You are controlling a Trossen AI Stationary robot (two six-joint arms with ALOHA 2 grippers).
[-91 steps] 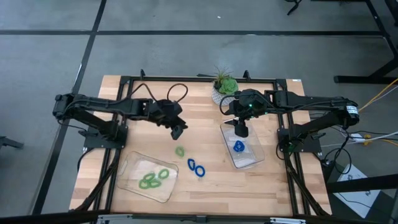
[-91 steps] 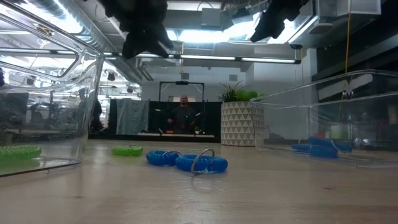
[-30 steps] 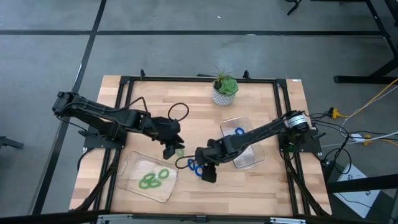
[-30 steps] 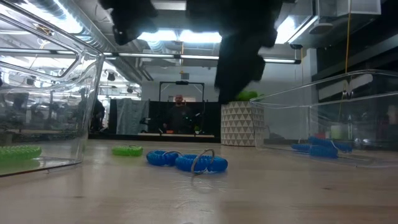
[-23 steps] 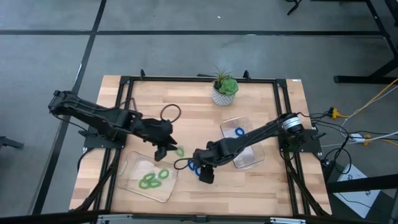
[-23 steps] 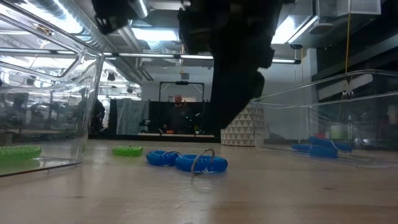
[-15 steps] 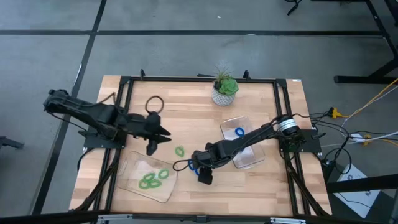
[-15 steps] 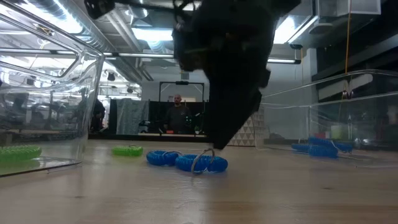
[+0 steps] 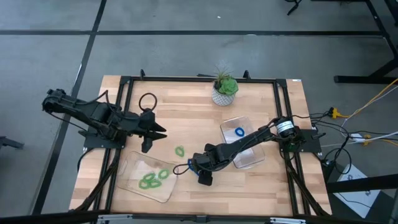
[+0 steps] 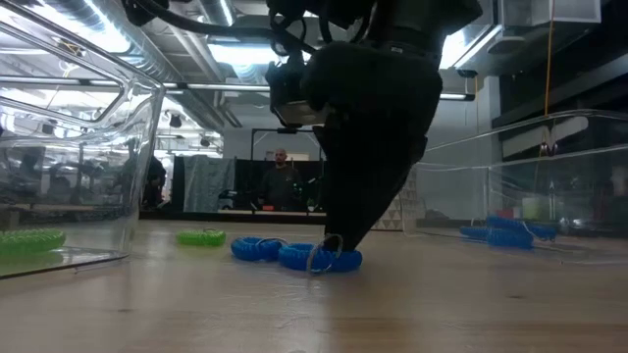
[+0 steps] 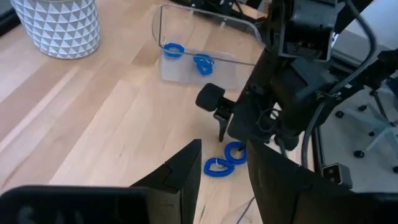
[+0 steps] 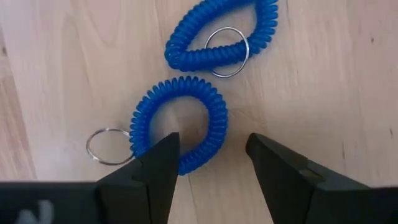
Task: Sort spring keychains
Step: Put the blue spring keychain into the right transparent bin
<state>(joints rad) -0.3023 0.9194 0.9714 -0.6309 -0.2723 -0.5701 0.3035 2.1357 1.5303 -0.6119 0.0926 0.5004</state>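
Blue keychain point(image 12: 180, 124) flat, ring toward one side, right claw point(image 12: 208, 163) straddling, spread.

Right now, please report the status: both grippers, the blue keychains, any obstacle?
Right gripper open, low over two blue keychains on the table. Left gripper open, empty, waiting left of centre. No obstacle seen.

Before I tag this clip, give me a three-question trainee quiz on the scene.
1. True or false: the right gripper has its jaws open over a blue keychain lying on the table.
2. Which colour is the keychain lying loose between the two trays? A) blue B) green C) red
3. Fill in: the left gripper hovers beyond the tray that holds ___ keychains.

Key: 1 true; 2 B; 3 green.
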